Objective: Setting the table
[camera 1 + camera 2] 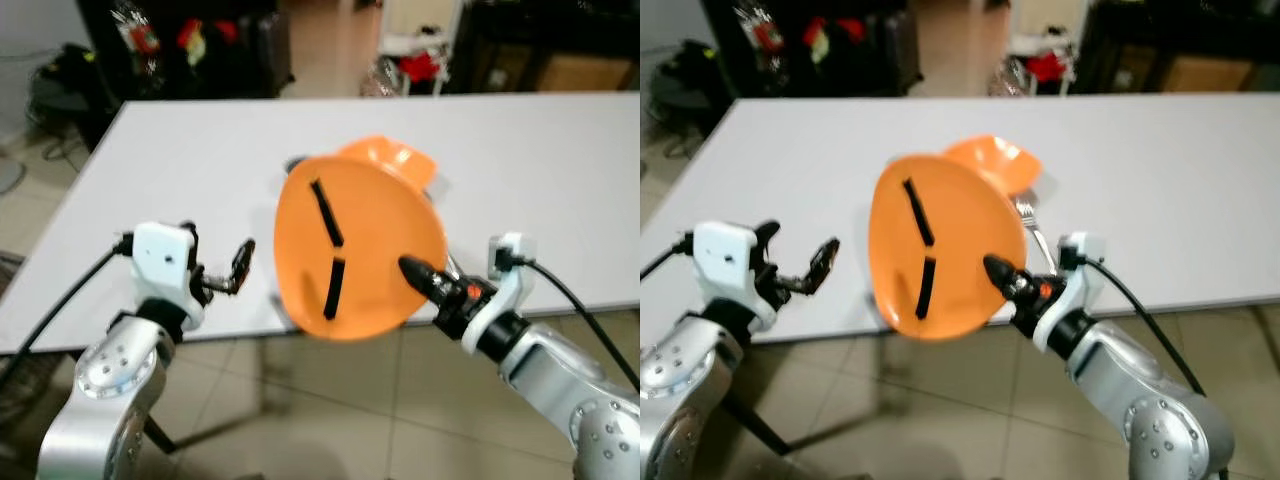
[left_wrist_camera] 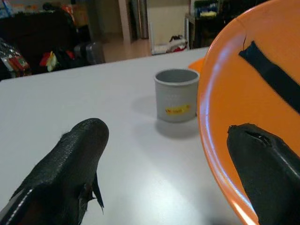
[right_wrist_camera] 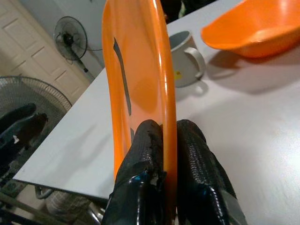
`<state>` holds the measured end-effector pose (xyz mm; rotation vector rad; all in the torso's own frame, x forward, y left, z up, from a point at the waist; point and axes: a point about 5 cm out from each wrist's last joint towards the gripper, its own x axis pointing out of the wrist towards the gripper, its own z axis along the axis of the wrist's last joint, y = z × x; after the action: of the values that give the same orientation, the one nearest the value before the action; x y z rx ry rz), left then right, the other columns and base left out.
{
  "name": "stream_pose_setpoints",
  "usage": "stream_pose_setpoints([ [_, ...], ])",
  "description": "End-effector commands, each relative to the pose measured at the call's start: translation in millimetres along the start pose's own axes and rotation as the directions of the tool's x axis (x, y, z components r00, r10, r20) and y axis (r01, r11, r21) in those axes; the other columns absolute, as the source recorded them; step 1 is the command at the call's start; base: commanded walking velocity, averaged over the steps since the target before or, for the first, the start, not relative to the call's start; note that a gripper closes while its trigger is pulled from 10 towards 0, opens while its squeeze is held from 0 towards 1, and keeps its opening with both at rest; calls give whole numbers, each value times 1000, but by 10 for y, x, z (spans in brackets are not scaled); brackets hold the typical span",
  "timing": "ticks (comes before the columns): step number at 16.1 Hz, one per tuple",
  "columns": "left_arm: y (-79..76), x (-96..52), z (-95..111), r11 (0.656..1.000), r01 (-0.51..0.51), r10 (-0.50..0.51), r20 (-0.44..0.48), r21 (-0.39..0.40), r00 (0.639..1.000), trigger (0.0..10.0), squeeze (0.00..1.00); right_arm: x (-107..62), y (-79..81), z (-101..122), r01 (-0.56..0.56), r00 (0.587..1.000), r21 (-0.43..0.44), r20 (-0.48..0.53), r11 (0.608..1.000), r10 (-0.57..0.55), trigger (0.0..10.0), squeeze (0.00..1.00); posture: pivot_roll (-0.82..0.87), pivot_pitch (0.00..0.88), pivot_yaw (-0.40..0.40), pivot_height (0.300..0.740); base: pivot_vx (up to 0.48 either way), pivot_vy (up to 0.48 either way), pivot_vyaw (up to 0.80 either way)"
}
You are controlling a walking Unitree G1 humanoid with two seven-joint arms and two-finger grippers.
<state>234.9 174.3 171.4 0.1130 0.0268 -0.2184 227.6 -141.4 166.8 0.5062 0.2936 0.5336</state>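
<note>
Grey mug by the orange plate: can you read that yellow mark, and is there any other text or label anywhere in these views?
Grey mug: a small yellow mark on its side, too blurred to read.
Orange plate, pinched at its rim by the right gripper: two black strips, no lettering.
Orange bowl: no text visible.
Left gripper: no label visible.
Nothing legible elsewhere.

Head stereo pair looks forward and down from above near table edge; both eyes share white table (image 1: 200,150), orange plate (image 1: 360,245), orange bowl (image 1: 992,160), both arms (right eye shifts everything leftward). Left wrist camera sits low over tabletop, faces along own fingers (image 2: 70,159) toward grey mug (image 2: 176,95), plate rim very close. Right wrist camera looks along own fingers (image 3: 145,154), plate edge-on and close; shares mug, bowl, table with other views.
</note>
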Motion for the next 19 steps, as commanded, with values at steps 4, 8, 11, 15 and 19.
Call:
stream_pose_setpoints([
  [4,54,-12,49,998,50,-50,5,27,999,10000,0,102,-15,41,-3,1000,133,10,991,2,10000,0,-100,23,16,740,0,0,0],
  [8,74,-27,67,995,95,-96,9,39,995,10000,0,255,-138,-30,74,996,310,-75,948,-53,10000,0,-99,8,12,740,0,0,0],
  [11,4,-80,62,981,192,-191,-10,34,981,10000,0,330,-249,-106,169,982,439,-155,882,-111,10000,0,-94,0,0,740,0,0,0],
  [15,-27,-112,37,971,236,-235,-21,26,972,10000,0,322,-356,-152,254,963,511,-214,822,-164,10000,0,-95,0,-5,740,0,0,0],
  [19,-70,-86,45,963,270,-270,-13,25,963,10000,0,421,-505,-119,319,947,663,-212,677,-239,10000,0,-100,0,-7,740,0,0,0],
])
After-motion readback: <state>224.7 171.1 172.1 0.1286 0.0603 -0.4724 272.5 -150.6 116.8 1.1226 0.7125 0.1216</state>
